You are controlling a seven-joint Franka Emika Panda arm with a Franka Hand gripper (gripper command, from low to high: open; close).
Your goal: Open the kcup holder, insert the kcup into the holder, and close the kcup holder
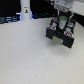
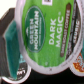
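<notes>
The kcup [image 2: 45, 37] fills the wrist view, its bright green top printed with "Dark Magic" and ringed by a pale rim. It sits much closer to the camera than the pods around it. In the exterior view the green kcup [image 1: 63, 20] shows just under my gripper [image 1: 63, 18], which hangs over the black kcup holder [image 1: 60, 36] at the upper right. The holder has pods standing in its slots. My gripper looks shut on the kcup. Its fingers are mostly hidden.
Other pods sit beside the green one: a teal-topped pod [image 2: 10, 45] and a reddish-white pod [image 2: 75, 70]. A white bottle-like post [image 1: 25, 11] stands at the back of the pale table [image 1: 30, 60], on the exterior view's left.
</notes>
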